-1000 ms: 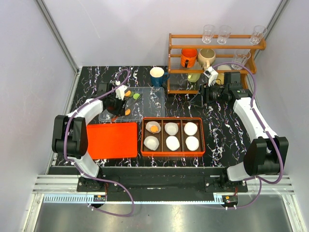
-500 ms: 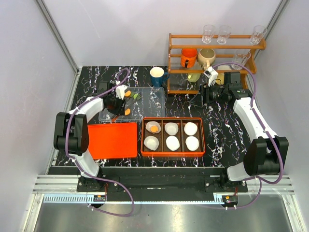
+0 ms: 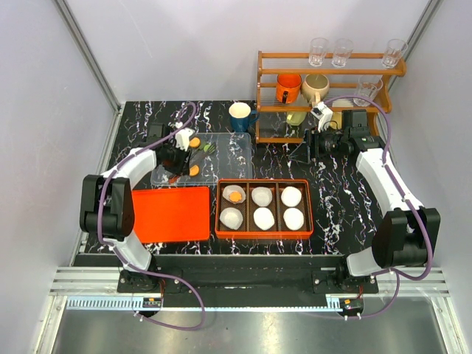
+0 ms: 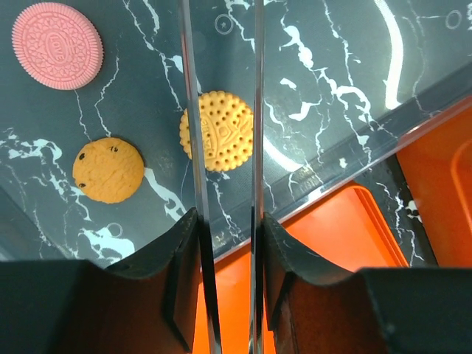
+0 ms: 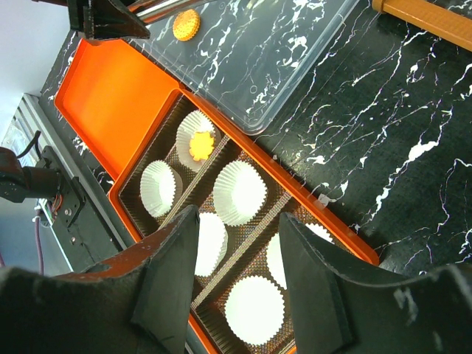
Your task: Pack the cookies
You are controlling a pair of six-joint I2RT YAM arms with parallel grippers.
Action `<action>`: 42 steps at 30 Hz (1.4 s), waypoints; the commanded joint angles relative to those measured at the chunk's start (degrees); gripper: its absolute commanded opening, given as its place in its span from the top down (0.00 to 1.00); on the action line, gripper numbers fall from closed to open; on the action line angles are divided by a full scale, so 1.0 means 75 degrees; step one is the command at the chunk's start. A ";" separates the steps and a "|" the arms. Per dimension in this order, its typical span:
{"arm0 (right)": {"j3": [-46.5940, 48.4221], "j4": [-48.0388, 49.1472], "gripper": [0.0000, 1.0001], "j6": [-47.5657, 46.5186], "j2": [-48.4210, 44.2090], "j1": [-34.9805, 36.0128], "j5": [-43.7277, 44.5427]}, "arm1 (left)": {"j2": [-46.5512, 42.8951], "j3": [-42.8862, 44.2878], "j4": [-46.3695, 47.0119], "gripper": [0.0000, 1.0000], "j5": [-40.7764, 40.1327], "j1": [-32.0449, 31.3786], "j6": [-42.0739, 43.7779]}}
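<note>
Left gripper (image 4: 227, 217) hangs part open over the clear tray (image 4: 332, 59), holding metal tongs over a dotted cookie (image 4: 217, 130); can't tell if they touch it. The wrist cam also catches a chip cookie (image 4: 108, 169) and, upper left, a pink cookie (image 4: 57, 46), both hidden from above. Only the top view shows the green cookie (image 3: 209, 147). One orange cookie (image 3: 234, 195) sits in the box (image 3: 264, 181), upper-left slot. Right gripper (image 5: 237, 217) is half open, empty. Compared with a second ago, the left arm has barely moved.
</note>
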 commanded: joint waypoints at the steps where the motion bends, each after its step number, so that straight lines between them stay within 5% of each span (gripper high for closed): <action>1: 0.0054 0.0038 0.44 -0.0117 0.0034 -0.0022 -0.0126 | -0.0746 0.0247 0.0056 0.80 0.0302 0.0050 0.0098; 25: 0.0136 0.0038 0.44 -0.0047 0.0128 -0.0034 0.0073 | -0.2961 0.0329 -0.1807 0.80 0.1778 -0.0371 0.0905; 42: 0.0183 0.0518 0.45 0.0644 -0.0235 -0.0245 0.2967 | -0.3759 0.0200 -0.2171 0.79 0.1545 -0.3816 0.0929</action>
